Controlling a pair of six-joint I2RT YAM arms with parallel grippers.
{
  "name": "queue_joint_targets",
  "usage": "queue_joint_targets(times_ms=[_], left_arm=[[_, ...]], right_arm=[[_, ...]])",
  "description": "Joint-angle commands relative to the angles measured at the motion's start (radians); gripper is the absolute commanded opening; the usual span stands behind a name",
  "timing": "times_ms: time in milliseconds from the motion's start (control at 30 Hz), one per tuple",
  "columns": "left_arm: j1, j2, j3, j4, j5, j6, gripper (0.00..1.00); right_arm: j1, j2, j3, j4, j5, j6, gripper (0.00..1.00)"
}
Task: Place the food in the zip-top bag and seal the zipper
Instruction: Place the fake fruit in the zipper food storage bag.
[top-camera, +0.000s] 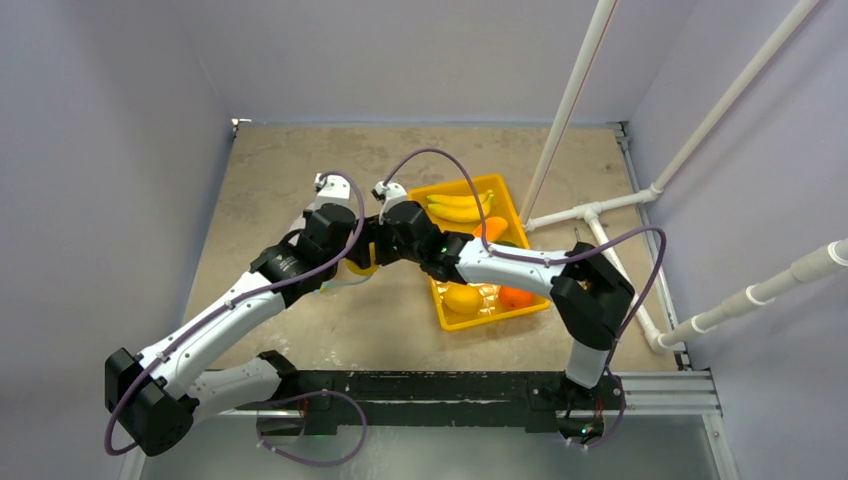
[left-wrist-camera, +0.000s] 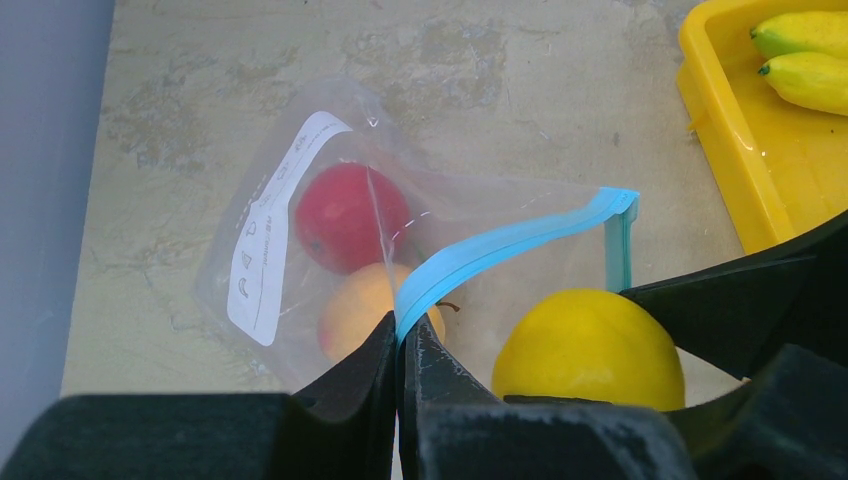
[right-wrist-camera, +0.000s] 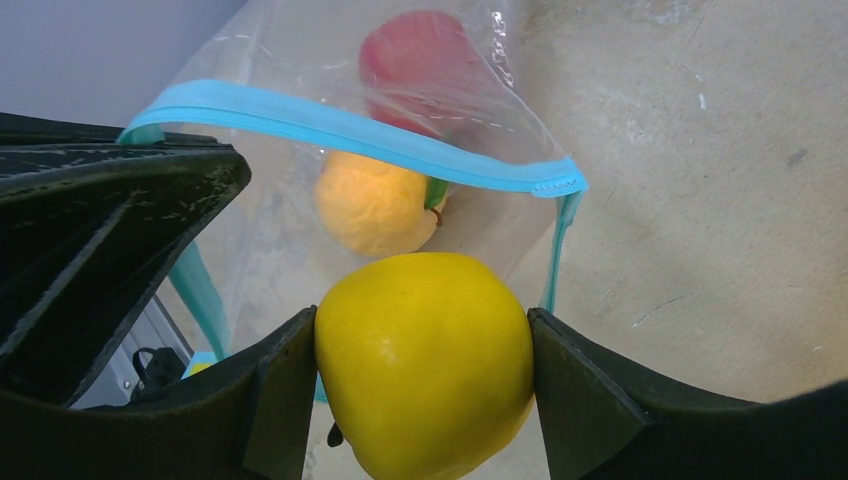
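The clear zip-top bag (left-wrist-camera: 300, 230) lies on the table left of the tray, its mouth held open. A red fruit (left-wrist-camera: 350, 215) and an orange fruit (left-wrist-camera: 360, 305) are inside it. My left gripper (left-wrist-camera: 403, 340) is shut on the teal-blue zipper strip (left-wrist-camera: 500, 245) and holds the upper lip up. My right gripper (right-wrist-camera: 425, 345) is shut on a yellow apple (right-wrist-camera: 425, 380) right at the bag's mouth, below the zipper (right-wrist-camera: 350, 130). The apple also shows in the left wrist view (left-wrist-camera: 590, 350). In the top view both grippers (top-camera: 345, 262) (top-camera: 378, 245) meet over the bag, which is mostly hidden.
The yellow tray (top-camera: 455, 185) stands right of the bag with bananas (top-camera: 458, 207), a yellow fruit (top-camera: 463, 298) and orange fruits (top-camera: 515, 297). Its corner shows in the left wrist view (left-wrist-camera: 720, 130). White pipes (top-camera: 590, 215) rise at the right. Walls close in the table.
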Motion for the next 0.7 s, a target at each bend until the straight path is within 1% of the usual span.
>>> queue_joint_targets(times_ms=[0,67,200,267,400,667], left_arm=[[0.005,-0.017,-0.008,0.029,0.000,0.007,0.00],[0.005,-0.015,-0.008,0.030,0.000,0.007,0.00],[0.005,-0.013,-0.008,0.029,0.000,0.008,0.00],[0.005,-0.013,-0.008,0.029,-0.001,0.007,0.00],[0.005,-0.011,-0.008,0.029,-0.003,0.007,0.00],[0.004,-0.004,-0.006,0.030,-0.004,0.008,0.00]], right_arm=[[0.011,0.015,0.060,0.048,0.044,0.039,0.58],[0.013,0.024,0.066,0.047,0.062,0.051,0.64],[0.013,0.043,0.088,0.034,0.091,0.071,0.82],[0.013,0.046,0.093,0.037,0.088,0.073,0.88],[0.013,0.037,0.098,0.039,0.087,0.077,0.92],[0.012,-0.010,0.080,-0.001,0.093,0.082,0.92]])
